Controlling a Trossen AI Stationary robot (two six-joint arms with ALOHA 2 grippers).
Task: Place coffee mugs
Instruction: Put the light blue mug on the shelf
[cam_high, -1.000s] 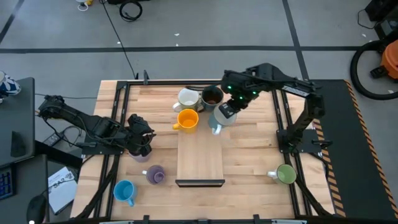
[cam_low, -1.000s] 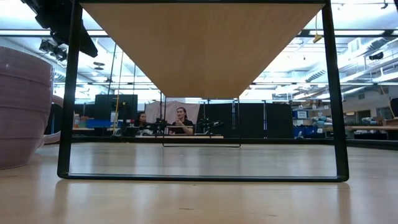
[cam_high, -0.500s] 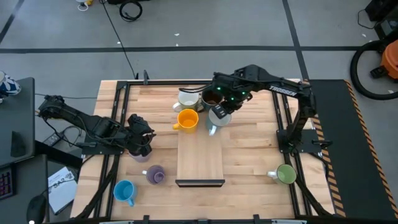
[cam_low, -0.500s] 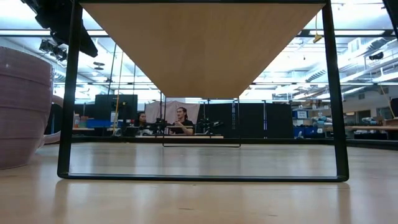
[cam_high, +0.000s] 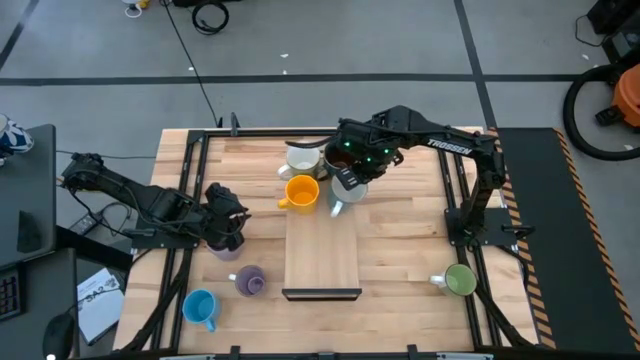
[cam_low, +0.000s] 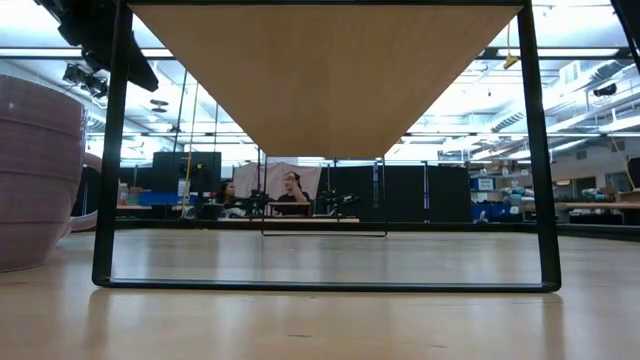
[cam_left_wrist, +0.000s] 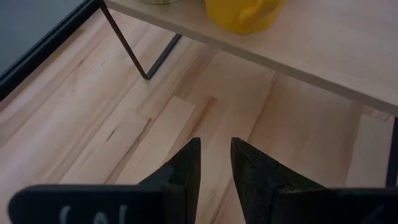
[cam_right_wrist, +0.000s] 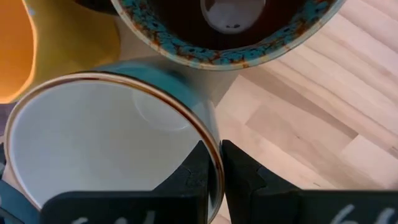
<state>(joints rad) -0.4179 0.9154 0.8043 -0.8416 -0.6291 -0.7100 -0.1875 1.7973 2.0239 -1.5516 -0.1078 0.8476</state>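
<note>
On the wooden riser (cam_high: 322, 255), right gripper (cam_right_wrist: 214, 171) pinches an empty white-lined mug (cam_right_wrist: 109, 146); left gripper (cam_left_wrist: 214, 163) nearly closed, empty.

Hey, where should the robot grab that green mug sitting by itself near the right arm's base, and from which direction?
Pinch the rim wall of the green mug from straight above, one finger inside and one outside, opposite its handle. It stands upright with its mouth open, its handle points toward the table's middle, and nothing crowds it. The right end effector holds the teal-sided mug that way.
</note>
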